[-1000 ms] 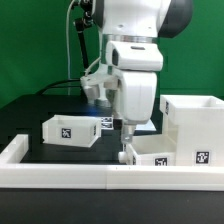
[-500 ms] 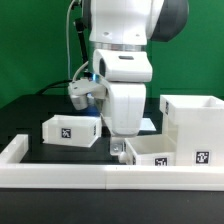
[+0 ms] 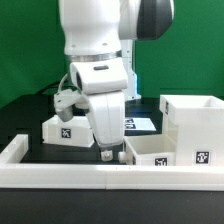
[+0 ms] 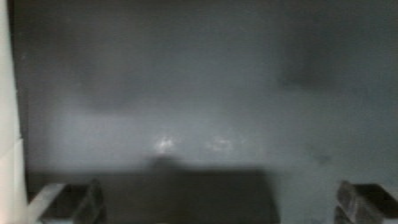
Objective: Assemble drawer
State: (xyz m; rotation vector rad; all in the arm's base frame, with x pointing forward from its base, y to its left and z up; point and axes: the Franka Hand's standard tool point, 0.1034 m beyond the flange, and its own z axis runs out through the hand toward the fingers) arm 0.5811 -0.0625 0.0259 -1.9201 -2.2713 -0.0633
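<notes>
A low white open-topped drawer box [image 3: 158, 152] with a tag sits at the front, towards the exterior view's right. A second low tagged box [image 3: 56, 130] sits on the left, partly hidden by my arm. The taller white housing [image 3: 196, 115] stands at the far right. My gripper [image 3: 110, 155] points down just above the table between the two boxes, close to the right box's left end. It is open and empty. The wrist view shows only blurred dark table between the widely spread fingers [image 4: 64, 202].
A long white border rail [image 3: 70, 178] runs along the front and turns back at the left. The marker board [image 3: 142, 123] lies flat behind the arm. A white strip [image 4: 7, 100] shows at one edge of the wrist view.
The arm has swung towards the exterior view's left and now covers part of the left box. The gripper has shifted left, away from the right box. The boxes have not moved.
</notes>
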